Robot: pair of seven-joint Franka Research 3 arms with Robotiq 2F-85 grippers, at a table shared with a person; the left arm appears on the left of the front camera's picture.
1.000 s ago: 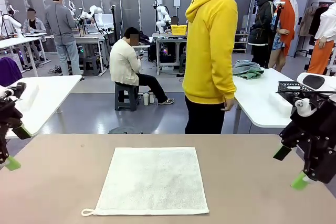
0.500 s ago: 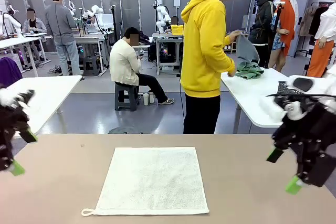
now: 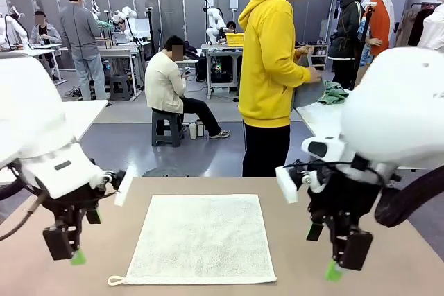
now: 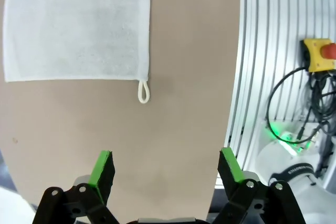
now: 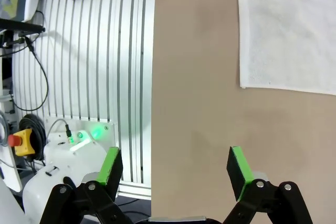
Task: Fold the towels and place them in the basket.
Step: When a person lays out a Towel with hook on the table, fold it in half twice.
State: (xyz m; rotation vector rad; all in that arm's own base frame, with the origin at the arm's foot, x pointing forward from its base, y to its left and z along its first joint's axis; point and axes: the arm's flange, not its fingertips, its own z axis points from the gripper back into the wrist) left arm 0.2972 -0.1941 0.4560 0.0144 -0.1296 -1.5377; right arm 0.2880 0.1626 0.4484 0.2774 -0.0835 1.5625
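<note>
A pale grey-white towel (image 3: 201,237) lies flat and unfolded on the brown table, its corner loop (image 3: 115,281) at the near left. My left gripper (image 3: 69,249) hangs open just left of that corner, pointing down. In the left wrist view the towel (image 4: 79,24) and loop (image 4: 143,90) lie ahead of the open left gripper (image 4: 165,166). My right gripper (image 3: 343,258) hangs open just right of the towel's near right corner. The right wrist view has the towel (image 5: 289,30) ahead of the open right gripper (image 5: 174,166). The basket is hidden.
A person in a yellow hoodie (image 3: 274,67) stands at the far side holding a grey cloth (image 3: 309,93). A green towel (image 3: 336,91) lies on the white side table (image 3: 322,119). Past the table's near edge are grooved rails (image 4: 257,51) and a yellow stop button (image 4: 320,53).
Both arms have swung in from the table's sides and now hang low beside the towel's near corners. The person has picked a grey cloth off the side table.
</note>
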